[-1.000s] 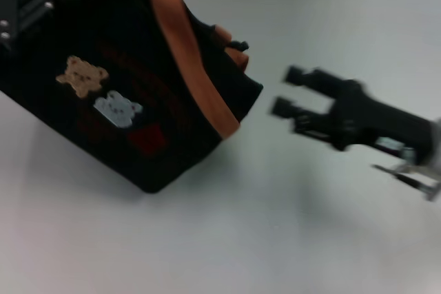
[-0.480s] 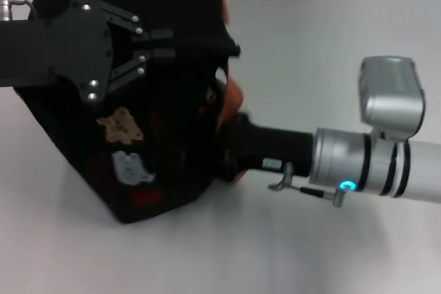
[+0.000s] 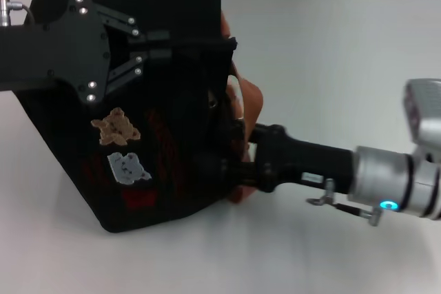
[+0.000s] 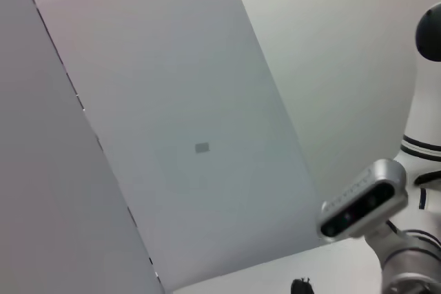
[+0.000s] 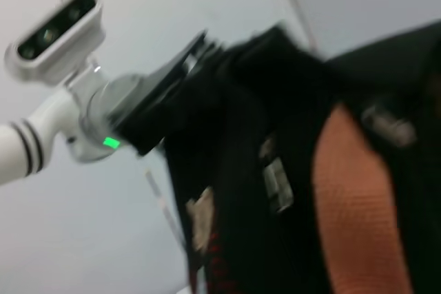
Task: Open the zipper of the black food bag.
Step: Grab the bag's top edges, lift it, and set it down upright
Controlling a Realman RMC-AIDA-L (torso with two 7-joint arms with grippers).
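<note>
Bag [image 3: 158, 156] first: in the head view the black food bag lies tipped on the white table [image 3: 331, 53], bear patches facing the camera. The left gripper [image 3: 155, 43] sits over its upper part, jaws narrow and apparently pinching fabric, probably bracing it. The right gripper [image 3: 227, 170] pokes in at the mouth by the orange handle [image 3: 249, 101], its jaws wide open. Left wrist view shows mostly wall and the right arm. Right wrist view has the zipper's silvery pull [image 5: 278, 182] beside that handle.
</note>
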